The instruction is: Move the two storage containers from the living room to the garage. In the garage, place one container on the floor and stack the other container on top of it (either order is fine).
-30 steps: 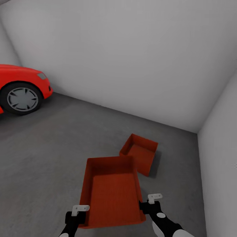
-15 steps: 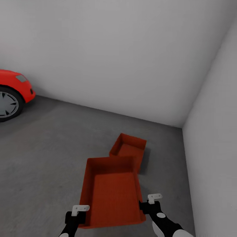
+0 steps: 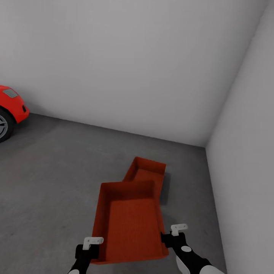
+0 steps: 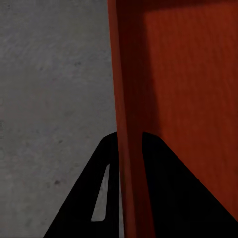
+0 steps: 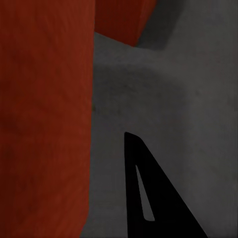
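Observation:
In the garage, I hold one orange-red storage container (image 3: 129, 224) level above the grey concrete floor (image 3: 49, 171), lengthwise in front of me. My left gripper (image 3: 93, 247) is shut on its left wall near the close end. In the left wrist view two black fingers (image 4: 99, 198) straddle that wall (image 4: 130, 74). My right gripper (image 3: 167, 238) grips the right wall near the close corner. The right wrist view has one finger (image 5: 144, 198) outside the wall (image 5: 44, 99). The other storage container (image 3: 146, 173) lies on the floor just beyond, its near end hidden behind the held one.
The front of a red car (image 3: 9, 104) is at the far left. A pale-grey back wall (image 3: 133, 68) meets a side wall (image 3: 247, 171) in a corner just beyond the floor container. Bare concrete stretches to the left.
The whole view has swung right: the car has slid toward the left edge and the corner and floor container sit nearer the held one. Both grippers keep the same hold.

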You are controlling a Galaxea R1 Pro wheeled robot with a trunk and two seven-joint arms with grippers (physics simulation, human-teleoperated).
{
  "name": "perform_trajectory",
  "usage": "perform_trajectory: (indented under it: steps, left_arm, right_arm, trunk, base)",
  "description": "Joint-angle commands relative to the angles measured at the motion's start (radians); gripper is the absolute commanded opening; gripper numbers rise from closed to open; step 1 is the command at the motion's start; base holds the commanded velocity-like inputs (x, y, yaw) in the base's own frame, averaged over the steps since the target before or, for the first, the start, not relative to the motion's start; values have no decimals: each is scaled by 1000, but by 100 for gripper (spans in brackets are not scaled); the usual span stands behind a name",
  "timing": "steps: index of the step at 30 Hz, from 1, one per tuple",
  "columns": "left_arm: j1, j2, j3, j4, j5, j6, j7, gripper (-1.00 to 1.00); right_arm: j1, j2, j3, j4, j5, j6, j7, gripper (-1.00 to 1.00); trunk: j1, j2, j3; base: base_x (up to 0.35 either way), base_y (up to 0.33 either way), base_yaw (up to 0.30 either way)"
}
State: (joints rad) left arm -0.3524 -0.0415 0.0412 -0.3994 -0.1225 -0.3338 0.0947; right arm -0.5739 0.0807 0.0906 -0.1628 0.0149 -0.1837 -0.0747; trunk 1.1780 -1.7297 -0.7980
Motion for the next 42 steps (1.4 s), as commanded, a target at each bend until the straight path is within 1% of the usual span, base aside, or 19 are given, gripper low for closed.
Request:
perform_trajectory:
  steps: [1, 16, 18, 42]
  left_arm:
    - [0, 0, 6, 1, -9, -4, 13, -100]
    - [0, 0, 6, 1, -9, -4, 13, -100]
    - [0, 0, 6, 1, -9, -3, 13, -100]
    - [0, 0, 6, 1, -9, -4, 13, -100]
  right_arm:
    - [-1, -2, -9, 0, 1, -3, -14, -100]
    - [-1, -2, -9, 2, 1, -3, -14, -100]
    - [-1, -2, -9, 2, 1, -3, -14, -100]
    - [-1, -2, -9, 2, 1, -3, -14, -100]
  trunk:
    - [0, 0, -1]
    - [0, 0, -1]
    - [0, 0, -1]
    - [0, 0, 6]
  base:
    - [262, 193, -7]
    - [270, 201, -1]
    - [88, 62, -83]
    - [6, 5, -246]
